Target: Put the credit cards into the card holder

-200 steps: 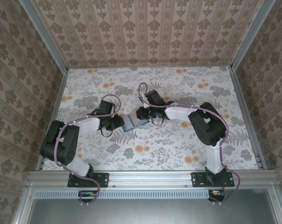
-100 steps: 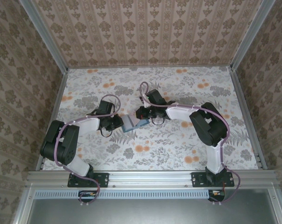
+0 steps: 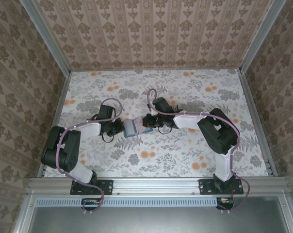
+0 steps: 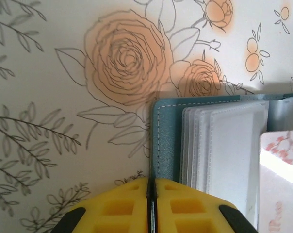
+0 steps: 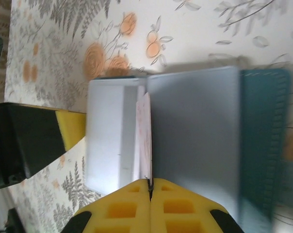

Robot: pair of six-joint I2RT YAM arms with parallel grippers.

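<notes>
Teal card holder lies open, clear sleeves inside, left fingers pinched on its edge. Right fingers clamp a pale pink-printed card, lettering unreadable.

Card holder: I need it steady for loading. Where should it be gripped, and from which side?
Pinch the card holder by its bare teal margin beside the clear sleeves, coming level from that side: the cover lies open and thin, and there the pockets stay free.
</notes>
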